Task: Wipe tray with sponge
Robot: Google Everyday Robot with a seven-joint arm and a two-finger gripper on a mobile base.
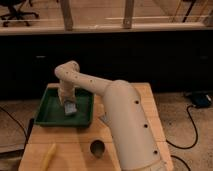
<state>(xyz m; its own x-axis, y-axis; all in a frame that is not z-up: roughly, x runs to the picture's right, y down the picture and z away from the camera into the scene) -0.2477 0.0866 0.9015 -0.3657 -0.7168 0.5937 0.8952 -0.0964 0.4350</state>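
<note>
A dark green tray (50, 116) with a raised rim lies on the left part of the wooden table. A small pale grey-blue sponge (69, 107) rests on the tray floor, right of its middle. My gripper (66, 101) points down into the tray directly over the sponge, at the end of the cream arm that reaches in from the lower right. The arm crosses over the tray's far right corner.
A long yellow stick-like piece (48, 155) lies at the table's front left. A dark round cup stands on the tabletop near the arm's base. A dark wall and window frame run behind the table; cables lie on the floor at right.
</note>
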